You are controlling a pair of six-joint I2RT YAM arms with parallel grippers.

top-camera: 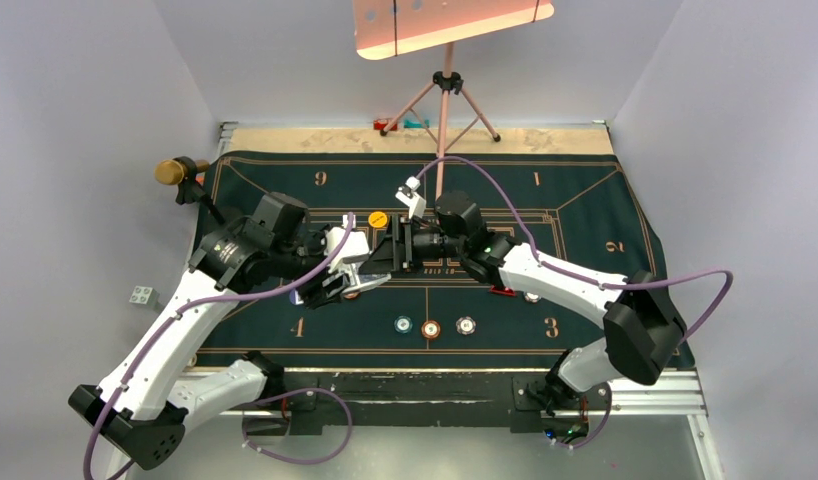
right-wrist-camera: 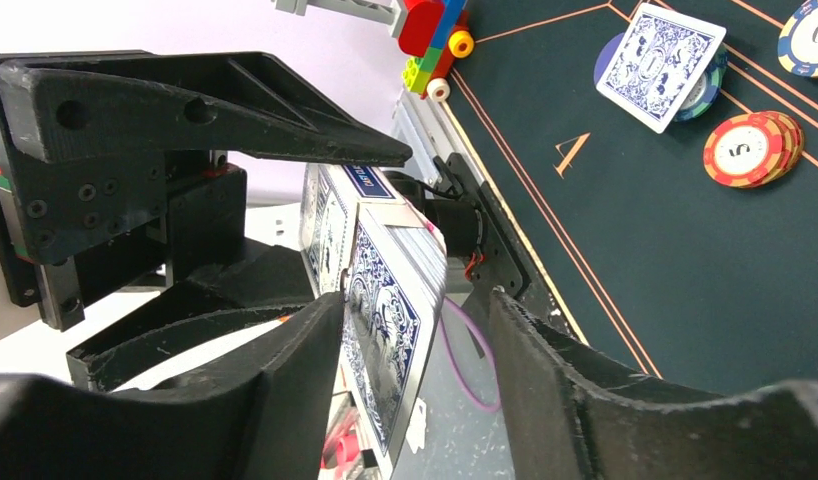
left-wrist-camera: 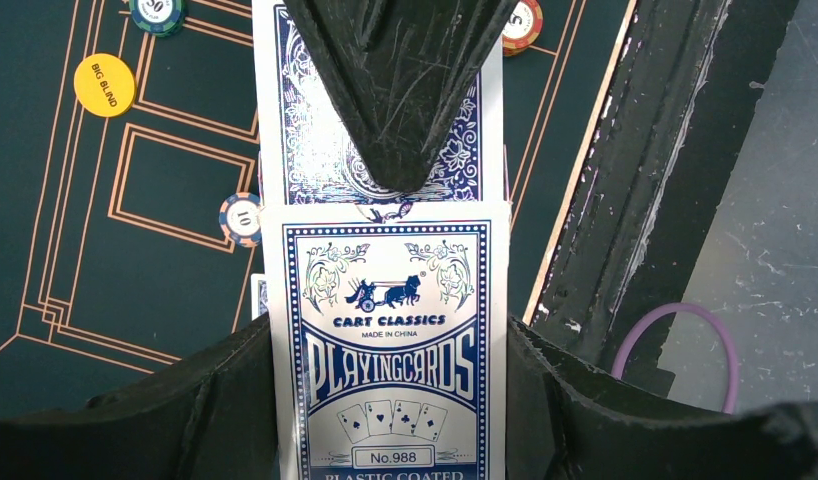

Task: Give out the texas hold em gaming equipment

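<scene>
My left gripper (left-wrist-camera: 390, 400) is shut on a blue and white playing-card box (left-wrist-camera: 390, 300), held above the left-centre of the felt mat (top-camera: 585, 200). A stack of blue-backed cards (left-wrist-camera: 305, 130) sticks out of the box's far end. My right gripper (right-wrist-camera: 417, 345) is open around that stack (right-wrist-camera: 380, 300): one finger (right-wrist-camera: 305, 350) touches the card back, the other stands apart. From above, both grippers meet at the box (top-camera: 350, 246). A yellow disc (top-camera: 378, 218), teal (top-camera: 402, 324), orange-brown (top-camera: 430, 327) and white (top-camera: 466, 325) chips and a red marker (top-camera: 503, 291) lie on the mat.
One face-down card (right-wrist-camera: 660, 65) lies over a blue disc (right-wrist-camera: 607, 55) near the "4" mark, beside red-and-yellow chips (right-wrist-camera: 750, 150). Toy bricks (right-wrist-camera: 430, 30) sit off the mat's edge. A tripod stand (top-camera: 445, 85) rises at the back, a grey brick (top-camera: 142, 296) at the left.
</scene>
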